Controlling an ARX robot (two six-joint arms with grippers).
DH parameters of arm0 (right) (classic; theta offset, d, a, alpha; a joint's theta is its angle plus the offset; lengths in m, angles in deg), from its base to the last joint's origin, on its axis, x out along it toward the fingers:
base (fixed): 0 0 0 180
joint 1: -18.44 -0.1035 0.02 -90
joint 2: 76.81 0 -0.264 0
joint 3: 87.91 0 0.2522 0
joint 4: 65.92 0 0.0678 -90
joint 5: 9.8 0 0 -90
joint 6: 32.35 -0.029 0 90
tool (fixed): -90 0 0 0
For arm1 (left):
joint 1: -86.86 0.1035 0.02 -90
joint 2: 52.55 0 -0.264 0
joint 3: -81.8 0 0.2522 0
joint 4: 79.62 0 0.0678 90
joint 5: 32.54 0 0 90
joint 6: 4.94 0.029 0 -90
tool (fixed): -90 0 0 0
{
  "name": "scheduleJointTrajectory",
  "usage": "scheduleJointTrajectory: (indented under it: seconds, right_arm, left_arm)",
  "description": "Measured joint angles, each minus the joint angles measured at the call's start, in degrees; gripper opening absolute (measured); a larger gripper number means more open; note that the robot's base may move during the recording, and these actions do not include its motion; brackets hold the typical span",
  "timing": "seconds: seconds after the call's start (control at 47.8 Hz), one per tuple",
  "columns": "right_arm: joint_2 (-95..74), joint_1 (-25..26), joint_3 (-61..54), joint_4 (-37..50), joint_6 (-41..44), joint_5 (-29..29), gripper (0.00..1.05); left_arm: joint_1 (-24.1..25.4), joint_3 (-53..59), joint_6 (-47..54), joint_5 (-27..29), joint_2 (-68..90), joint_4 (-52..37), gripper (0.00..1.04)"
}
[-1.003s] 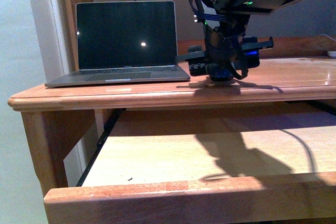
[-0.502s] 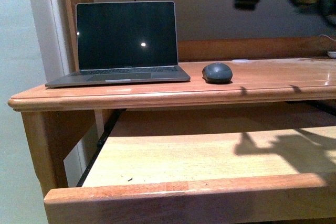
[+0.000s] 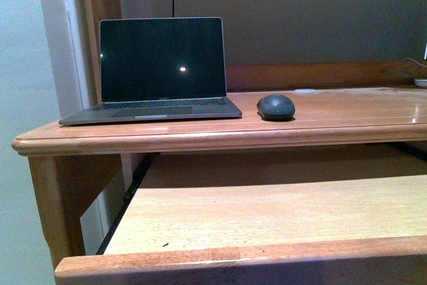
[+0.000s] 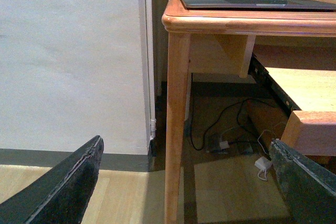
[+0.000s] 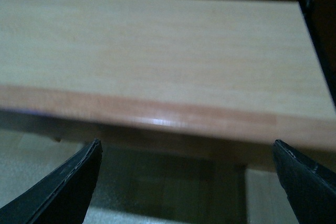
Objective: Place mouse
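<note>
You see the mouse [image 3: 276, 107] as a small dark grey dome, smooth, rounded and cordless, lying flat on the bench [image 3: 200, 139]. It sits just beside the open laptop [image 3: 163, 65], off its right front corner, not touching it, with nothing holding it. Its long axis appears to run front to back in your front view, roughly square to the bench's front edge; you cannot tell which end is the front. The left tool [image 4: 185, 142] is spread wide and empty, low near the bench leg [image 4: 176, 129]. The right tool [image 5: 186, 142] is also spread wide and empty, facing the front edge of the pull-out shelf [image 5: 157, 51].
</note>
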Motion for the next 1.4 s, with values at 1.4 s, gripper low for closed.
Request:
scheduleJointTrajectory:
  seconds: [1.4]
  right_arm:
    - [-12.74,-24.79,8.9,10.84,-15.89,-34.01,0.97]
  left_arm:
    - [0.0,0.0,0.0,0.0,0.0,0.0,0.97]
